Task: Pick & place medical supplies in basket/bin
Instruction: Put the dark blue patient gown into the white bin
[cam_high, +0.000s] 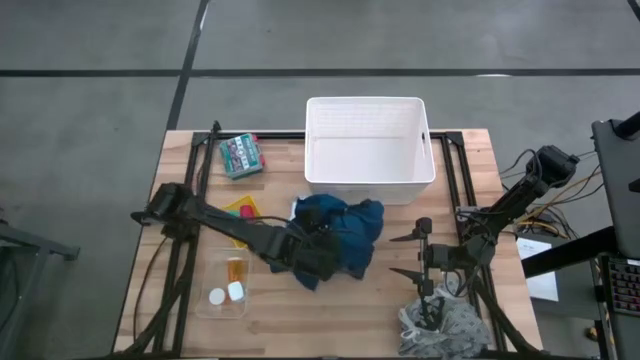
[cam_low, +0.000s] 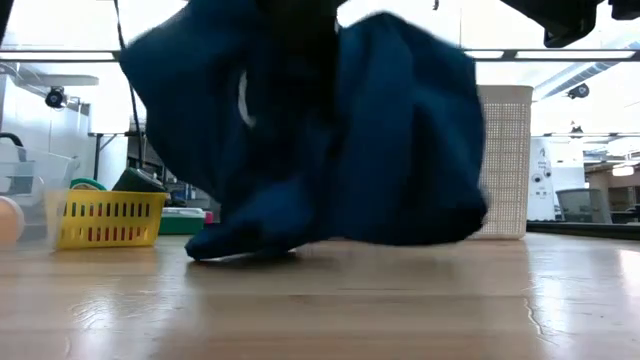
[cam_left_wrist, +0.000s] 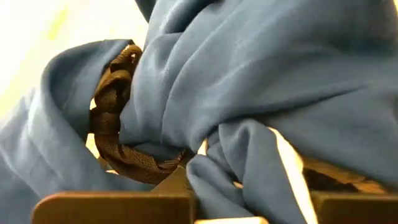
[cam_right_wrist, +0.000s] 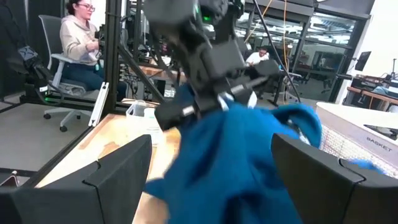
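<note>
Garment (cam_high: 345, 228) bunched in left gripper (cam_high: 318, 252), lifted.

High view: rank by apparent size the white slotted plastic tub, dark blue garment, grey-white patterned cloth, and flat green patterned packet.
1. White slotted plastic tub, clearly the largest.
2. Dark blue garment, bunched and partly covered by the left gripper that grips it.
3. Grey-white patterned cloth, near the table's front edge.
4. Flat green patterned packet, the smallest.

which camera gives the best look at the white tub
The high view: the white tub shows whole from above, its inside bare. The low view shows only one slotted wall behind the dark blue garment; the right wrist view catches a corner; the left wrist view shows none.
</note>
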